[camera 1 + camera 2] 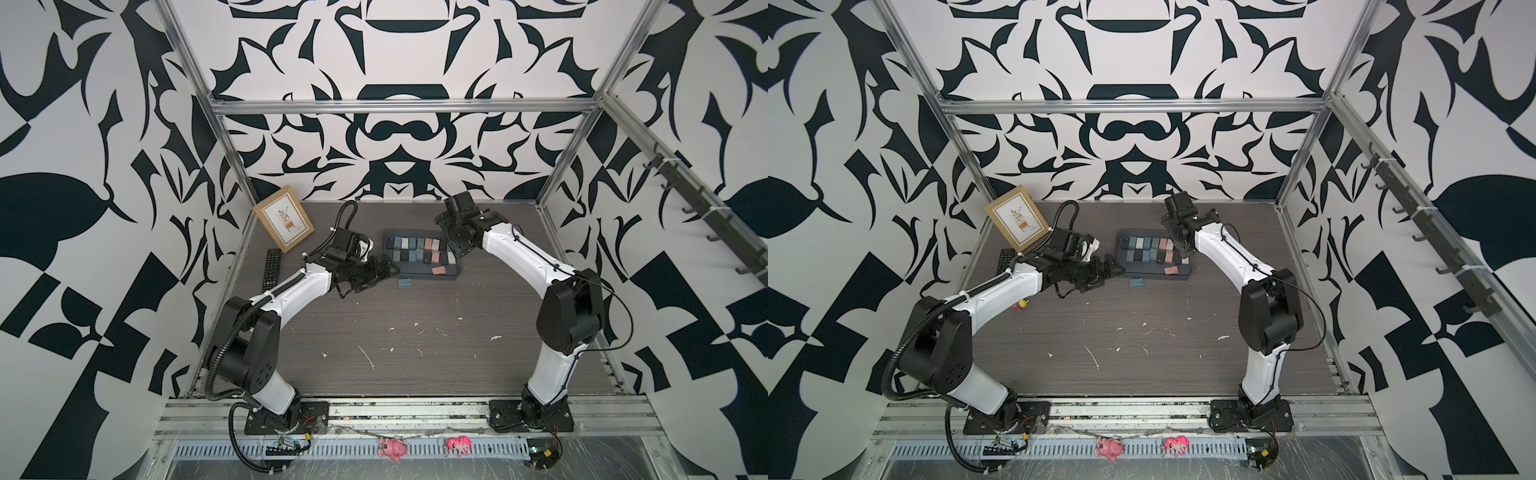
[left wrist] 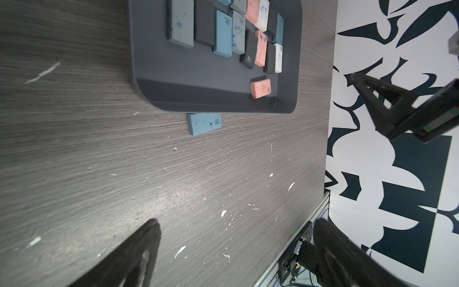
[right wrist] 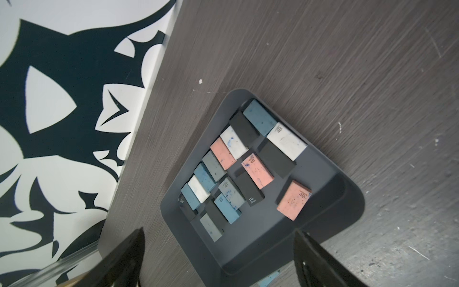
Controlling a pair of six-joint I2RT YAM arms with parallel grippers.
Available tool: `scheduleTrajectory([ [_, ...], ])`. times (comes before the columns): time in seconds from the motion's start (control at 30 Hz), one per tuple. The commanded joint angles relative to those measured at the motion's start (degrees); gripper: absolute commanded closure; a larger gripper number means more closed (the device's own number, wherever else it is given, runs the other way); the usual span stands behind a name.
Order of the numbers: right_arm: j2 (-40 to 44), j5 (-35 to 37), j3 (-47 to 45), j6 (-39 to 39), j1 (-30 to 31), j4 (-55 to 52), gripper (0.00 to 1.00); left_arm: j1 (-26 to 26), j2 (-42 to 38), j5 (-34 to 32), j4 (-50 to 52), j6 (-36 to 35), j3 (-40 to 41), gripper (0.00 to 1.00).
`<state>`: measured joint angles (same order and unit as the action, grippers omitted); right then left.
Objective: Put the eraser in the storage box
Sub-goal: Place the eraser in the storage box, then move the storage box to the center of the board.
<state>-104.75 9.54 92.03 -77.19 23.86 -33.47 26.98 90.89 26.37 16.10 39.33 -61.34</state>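
In a top view, a blue eraser (image 1: 404,282) lies on the worktop (image 1: 415,332), just outside the storage box (image 1: 415,274). Left wrist: your left pincer (image 2: 237,221) gapes wide, empty, short of it. Right wrist: your right pincer (image 3: 218,231) is wide too, empty; that eraser is probably your last.

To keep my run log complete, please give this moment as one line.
left fingers: open, empty | right fingers: open, empty, by storage box | blue eraser: on table beside box | task: not done
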Motion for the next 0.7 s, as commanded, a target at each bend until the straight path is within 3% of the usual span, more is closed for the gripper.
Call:
scheduleTrajectory([
  [0.0, 3.53, -3.50, -2.04, 11.62, -0.23, 0.02, 0.03, 0.91, -0.78, -1.75, 2.26, -0.56, -0.02, 0.01],
  [0.3, 8.16, -12.75, -17.72, 28.32, 1.18, 2.45, 0.03, 2.62, -1.33, -3.70, 2.22, 0.98, 3.09, 0.01],
  [0.43, 7.62, -13.29, -23.48, 30.75, 4.26, 5.27, 0.03, 2.94, -0.85, -3.78, 1.19, 2.50, 4.55, 0.01],
  [0.67, 1.02, -16.22, -23.98, 32.89, 7.31, 11.08, 0.03, 4.11, 1.39, -3.53, -0.78, 5.04, 4.92, 0.01],
])
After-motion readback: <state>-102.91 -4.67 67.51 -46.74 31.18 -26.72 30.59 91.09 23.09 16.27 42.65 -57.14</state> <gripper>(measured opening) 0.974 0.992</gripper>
